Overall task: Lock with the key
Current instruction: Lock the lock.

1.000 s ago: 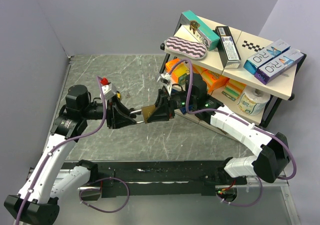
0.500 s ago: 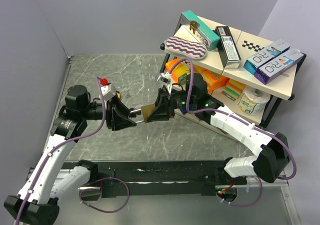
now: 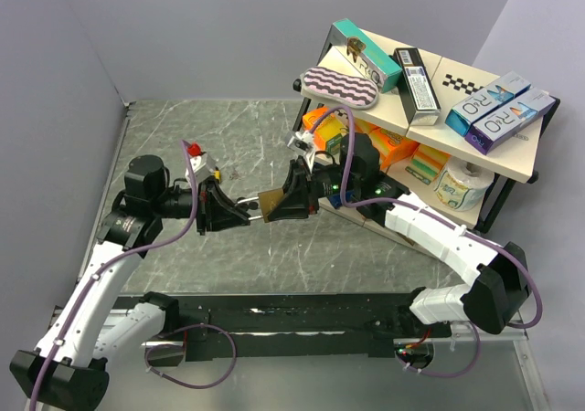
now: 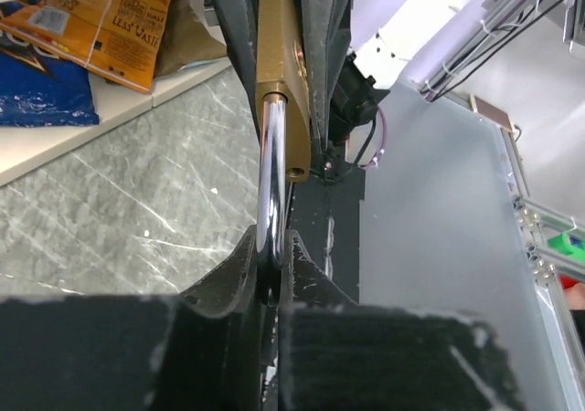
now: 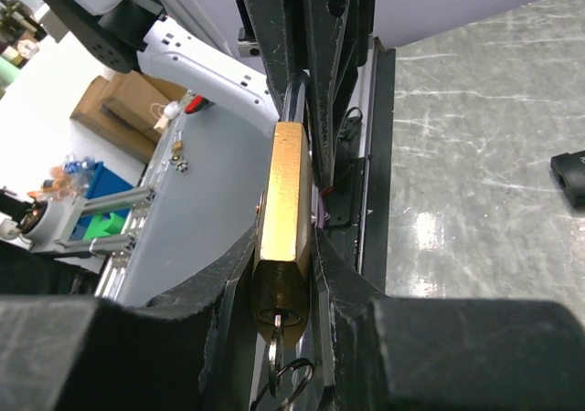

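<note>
The padlock [image 3: 271,202] is being held in the air, lying lengthwise from left to right: its body is being clamped by the right gripper [image 3: 285,201], its shackle [image 4: 268,178] is being pinched by the left gripper [image 3: 239,208], the key [image 5: 277,338] end facing right.

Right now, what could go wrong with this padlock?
Left gripper pinches the silver steel shackle only at its bend; it may slip.
The second hole in the brass padlock body is empty, shackle open; a skewed push could jam.
The silver key hangs between the fingers of the right gripper; it may get knocked.
</note>
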`<state>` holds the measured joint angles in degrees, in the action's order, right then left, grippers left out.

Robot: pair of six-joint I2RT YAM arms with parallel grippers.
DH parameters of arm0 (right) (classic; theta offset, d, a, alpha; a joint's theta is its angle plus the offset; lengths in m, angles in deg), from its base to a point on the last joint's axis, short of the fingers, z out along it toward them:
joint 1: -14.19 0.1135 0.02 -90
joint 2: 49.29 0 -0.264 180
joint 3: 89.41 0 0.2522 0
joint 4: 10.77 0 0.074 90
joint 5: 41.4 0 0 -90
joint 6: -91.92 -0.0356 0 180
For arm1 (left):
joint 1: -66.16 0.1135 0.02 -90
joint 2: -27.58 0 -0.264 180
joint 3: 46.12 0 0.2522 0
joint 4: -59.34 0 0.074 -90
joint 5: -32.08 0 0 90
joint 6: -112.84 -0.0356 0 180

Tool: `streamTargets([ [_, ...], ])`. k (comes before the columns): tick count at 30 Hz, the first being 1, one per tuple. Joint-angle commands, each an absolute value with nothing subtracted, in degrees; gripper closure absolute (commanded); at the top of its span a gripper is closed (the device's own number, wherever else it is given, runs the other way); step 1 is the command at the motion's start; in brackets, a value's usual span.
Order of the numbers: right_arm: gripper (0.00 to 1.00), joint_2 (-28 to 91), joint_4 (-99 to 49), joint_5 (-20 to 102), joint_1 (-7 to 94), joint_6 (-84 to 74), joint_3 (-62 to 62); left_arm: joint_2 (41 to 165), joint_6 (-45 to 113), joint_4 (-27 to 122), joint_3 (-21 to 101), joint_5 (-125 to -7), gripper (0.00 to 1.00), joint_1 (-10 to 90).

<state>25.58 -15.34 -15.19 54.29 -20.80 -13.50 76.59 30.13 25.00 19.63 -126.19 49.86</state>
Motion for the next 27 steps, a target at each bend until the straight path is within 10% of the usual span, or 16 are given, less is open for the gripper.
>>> streamTargets([
  [1, 1.00, 23.7, -13.3, -14.9, 56.3, -16.9, -8.3, 76.9, 33.6, 32.0, 19.9, -127.0, 0.99, 49.5],
  [27, 1.00, 25.8, -7.8, -14.1, 63.4, -16.1, -9.8, 77.8, 54.5, 59.0, 13.8, -120.6, 0.99, 40.3],
])
